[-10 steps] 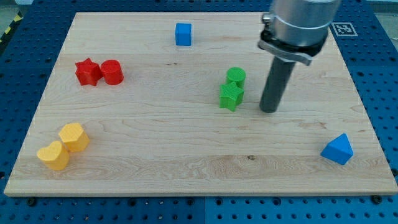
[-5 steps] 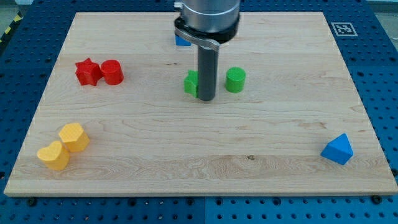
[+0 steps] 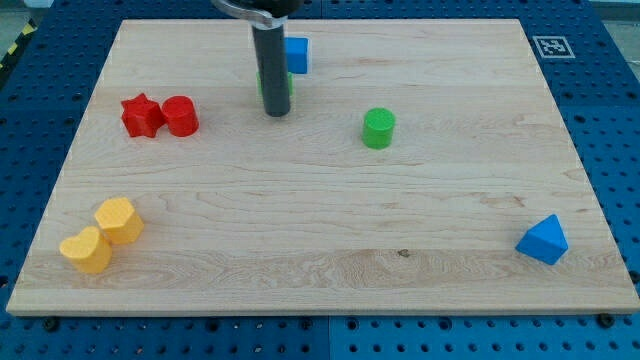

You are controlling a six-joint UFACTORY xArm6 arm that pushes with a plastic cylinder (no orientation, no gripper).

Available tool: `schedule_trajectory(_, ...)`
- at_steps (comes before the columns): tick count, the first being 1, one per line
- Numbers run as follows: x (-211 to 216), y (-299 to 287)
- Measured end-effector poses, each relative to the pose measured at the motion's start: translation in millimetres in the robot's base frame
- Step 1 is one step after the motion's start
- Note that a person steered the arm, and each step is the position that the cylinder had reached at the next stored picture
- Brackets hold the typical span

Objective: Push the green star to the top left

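My tip point(image 3: 277, 112) is bare and holds nothing, touching the mostly hidden green star point(image 3: 288, 84) just behind it, blue cube point(image 3: 296, 55) beyond.

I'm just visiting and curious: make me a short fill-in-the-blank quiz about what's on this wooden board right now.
1. The rod's tip stands right beside a block of ____ colour, mostly hidden behind the rod.
2. The red star touches a round block coloured ____.
3. The blue triangle lies near the view's bottom ____ corner.
4. The two blocks at the view's bottom left are ____.

Missing words: green; red; right; yellow
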State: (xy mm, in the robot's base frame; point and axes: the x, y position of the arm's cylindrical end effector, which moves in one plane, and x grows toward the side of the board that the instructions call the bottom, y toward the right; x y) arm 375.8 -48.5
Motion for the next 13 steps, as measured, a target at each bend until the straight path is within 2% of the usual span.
schedule_trajectory(1, 0, 25)
schedule_trajectory(2, -8, 19)
schedule_trajectory(5, -54, -51)
schedule_trajectory(7, -63, -116)
schedule_trajectory(9, -70, -127)
schedule_trajectory(13, -75, -187)
